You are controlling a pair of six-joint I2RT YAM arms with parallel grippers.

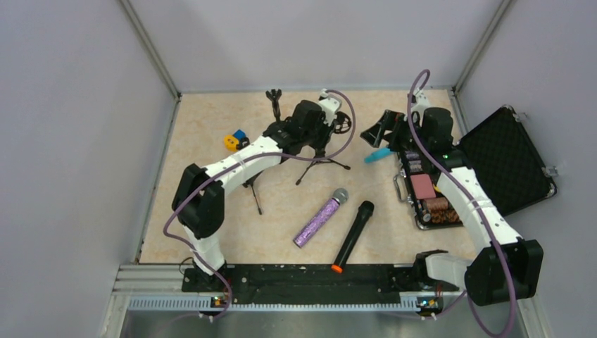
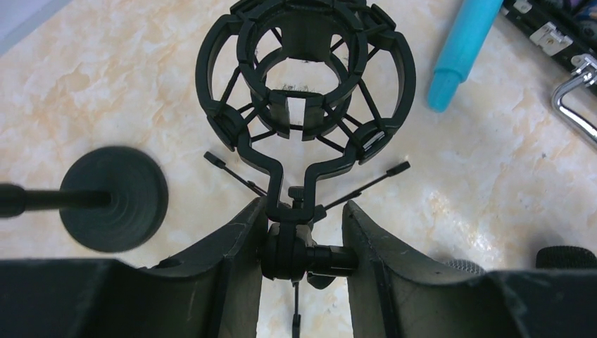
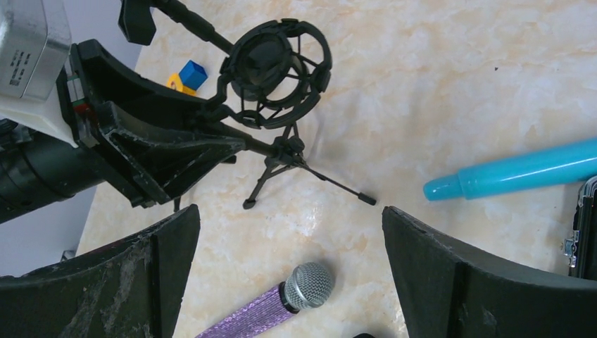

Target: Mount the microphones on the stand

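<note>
Microphones all lie loose on the table [image 1: 211,127], none yet on the stand [image 1: 325,144]: the blue mic [image 1: 379,154] beside the open case [image 1: 508,156], the purple mic [image 1: 320,219] and black mic [image 1: 353,236] side by side nearer the arm bases. The stand is a small tripod carrying a ring-shaped mount [image 2: 304,77], whose middle is empty. The left gripper [image 2: 303,208] has its jaws closed narrow on the stand's swivel joint just under the mount, and is moving it. The right gripper [image 3: 290,217] hangs over bare table with its jaws spread wide and nothing between them; the right wrist view shows the purple mic's grille just below its gap and the blue mic's end off to one side. The step in hand appears to be shifting the stand into place before the first mic is picked up. The blue mic is the nearest to the right gripper, so it is the likely choice. The next move calls for letting go of the stand with the left gripper, then lowering open jaws across a mic's body, closing firmly near its middle, lifting, and then lining the mic's tail with the ring so it slides through. The left grip should let go with care, as the light tripod could tip.
</note>
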